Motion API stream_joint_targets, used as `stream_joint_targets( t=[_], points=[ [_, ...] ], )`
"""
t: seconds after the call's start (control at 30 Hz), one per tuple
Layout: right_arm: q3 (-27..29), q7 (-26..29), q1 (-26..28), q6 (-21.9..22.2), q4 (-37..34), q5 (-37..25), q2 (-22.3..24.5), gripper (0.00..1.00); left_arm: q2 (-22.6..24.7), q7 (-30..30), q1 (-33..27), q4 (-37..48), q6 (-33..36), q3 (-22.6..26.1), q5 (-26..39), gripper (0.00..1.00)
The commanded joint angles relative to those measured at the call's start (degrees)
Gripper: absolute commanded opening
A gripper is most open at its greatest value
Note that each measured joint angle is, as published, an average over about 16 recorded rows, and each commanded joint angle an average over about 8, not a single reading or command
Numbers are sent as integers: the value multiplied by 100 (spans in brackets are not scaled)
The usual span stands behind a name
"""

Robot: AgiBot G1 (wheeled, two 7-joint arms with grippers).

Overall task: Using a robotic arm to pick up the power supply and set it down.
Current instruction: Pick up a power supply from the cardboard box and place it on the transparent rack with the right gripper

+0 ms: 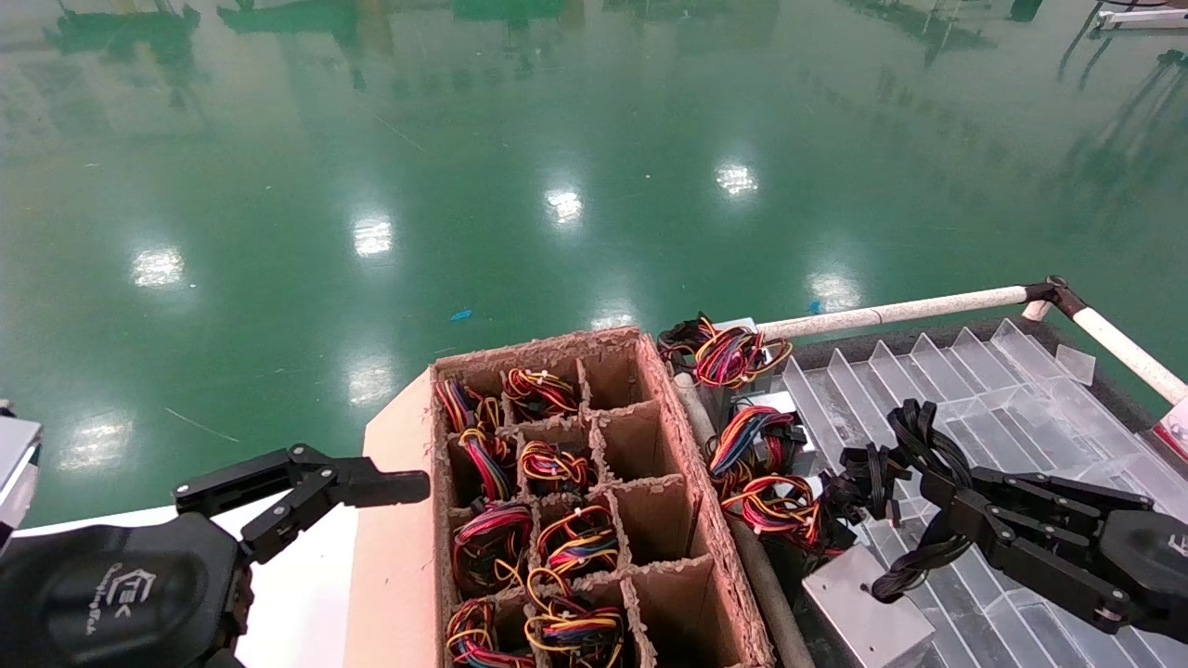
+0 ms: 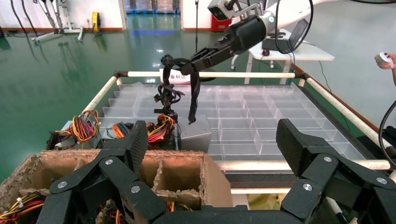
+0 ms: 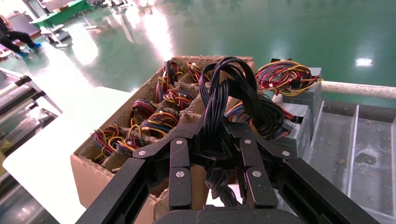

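right claw (image 1: 937, 506) clamped on the black cable bundle (image 1: 914, 445) | power supply (image 1: 868, 617), plain silver-grey box, hangs tilted by its cables over the clear divider tray (image 1: 1021, 390), beside the cardboard crate (image 1: 650, 445) | left claw (image 1: 371, 487) spread apart, idle by crate | glossy green floor (image 1: 557, 139) all round

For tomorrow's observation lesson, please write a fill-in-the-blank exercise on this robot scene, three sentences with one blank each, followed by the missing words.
1. The right gripper is shut on the power supply's ____ cable bundle.
2. The silver power supply hangs over the clear ____ tray, beside the cardboard box.
3. The left gripper, beside the cardboard box, holds ____.

Missing words: black; plastic; nothing
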Motion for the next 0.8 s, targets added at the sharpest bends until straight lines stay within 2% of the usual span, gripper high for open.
stream_joint_targets(
  t=[0.03,0.8],
  points=[
    [-21,-34,-41,-33,-22,54,-9,0,0,0,0,0,0,1,0,100],
    [-293,-668,-684,-318,-222,964,-48,0,-3,4,-2,0,-3,8,-5,100]
  ],
)
